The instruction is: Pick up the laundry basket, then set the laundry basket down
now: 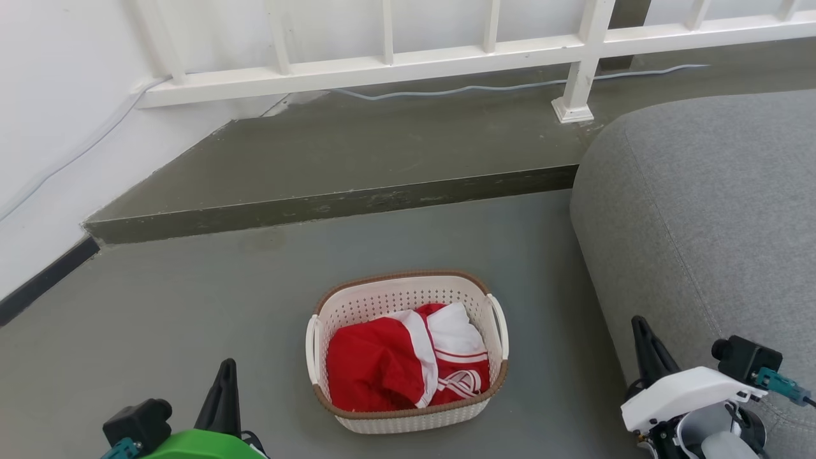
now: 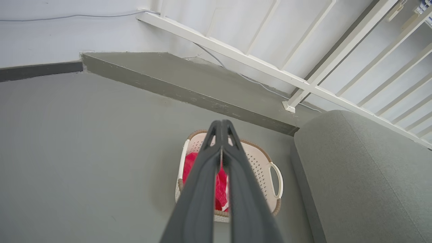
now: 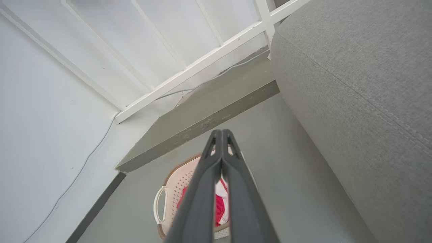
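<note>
Sitting between left gripper (image 1: 227,368) and right gripper (image 1: 639,326), laundry basket (image 1: 408,422), touching neither

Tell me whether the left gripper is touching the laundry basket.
Apart. The head view shows bare floor between the left gripper and the laundry basket.

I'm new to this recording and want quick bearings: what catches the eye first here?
The red and white garment bundled in the cream laundry basket stands out, on the grey floor at the head view's lower centre. A grey sofa bulks to its right; behind runs a raised step under a white railing. The left gripper and right gripper are both shut, clear of the basket.
</note>
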You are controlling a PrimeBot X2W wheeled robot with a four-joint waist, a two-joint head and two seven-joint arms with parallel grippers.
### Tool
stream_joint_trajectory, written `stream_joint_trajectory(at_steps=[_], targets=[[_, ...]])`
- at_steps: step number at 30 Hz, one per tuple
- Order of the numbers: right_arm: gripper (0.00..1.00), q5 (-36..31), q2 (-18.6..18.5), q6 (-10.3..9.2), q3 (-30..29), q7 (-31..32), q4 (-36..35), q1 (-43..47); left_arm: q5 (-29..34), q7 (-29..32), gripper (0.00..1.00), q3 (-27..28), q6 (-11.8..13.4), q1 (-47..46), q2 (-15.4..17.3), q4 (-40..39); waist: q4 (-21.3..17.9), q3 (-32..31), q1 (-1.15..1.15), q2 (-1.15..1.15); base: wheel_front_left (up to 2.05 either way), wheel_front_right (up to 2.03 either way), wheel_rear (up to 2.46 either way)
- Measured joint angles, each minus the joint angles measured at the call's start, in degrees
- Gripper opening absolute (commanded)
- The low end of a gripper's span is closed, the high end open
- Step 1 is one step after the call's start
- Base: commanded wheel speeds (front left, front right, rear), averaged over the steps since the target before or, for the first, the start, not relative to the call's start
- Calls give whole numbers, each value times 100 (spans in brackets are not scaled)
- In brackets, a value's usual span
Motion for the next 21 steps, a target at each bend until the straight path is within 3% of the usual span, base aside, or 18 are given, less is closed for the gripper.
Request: stream_joint_trajectory(at_steps=[21], targets=[[0, 1343, 52, 249, -455, 359, -9, -132, -1402, 358, 0, 339, -200, -146, 8, 123, -8, 22, 0, 0, 0, 0, 0]])
